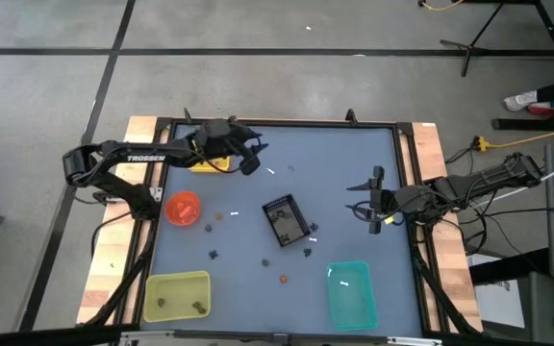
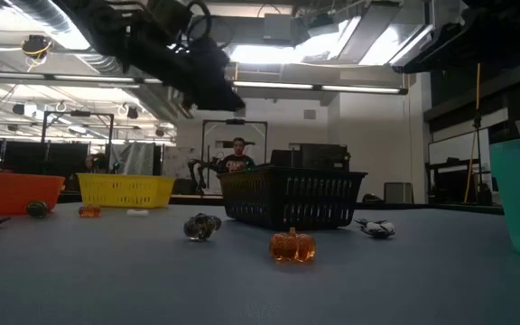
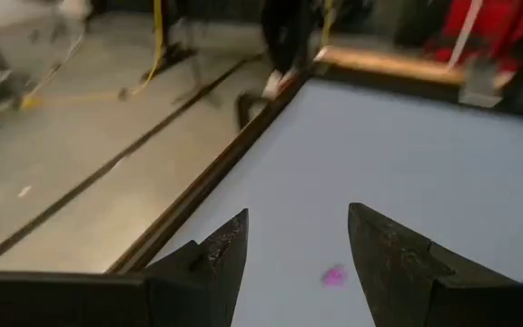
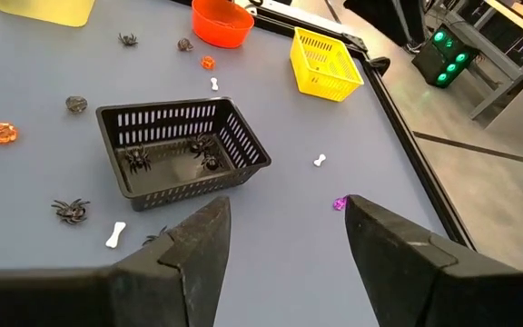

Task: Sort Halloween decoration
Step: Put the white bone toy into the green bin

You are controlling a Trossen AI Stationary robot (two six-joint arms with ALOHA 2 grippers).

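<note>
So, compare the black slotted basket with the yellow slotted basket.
The black slotted basket is the larger and sits mid-table; the yellow slotted basket is smaller and stands near the table's edge. The black one holds dark spiders; the yellow one has something small and orange inside. Both are rectangular with slotted walls.

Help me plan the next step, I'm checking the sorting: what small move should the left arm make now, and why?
Probably lower the left gripper onto the small purple trinket. Its fingers stand open and empty near the table's far edge by the yellow basket, with the trinket lying loose on the mat between them. The right gripper waits open at the right side.
</note>
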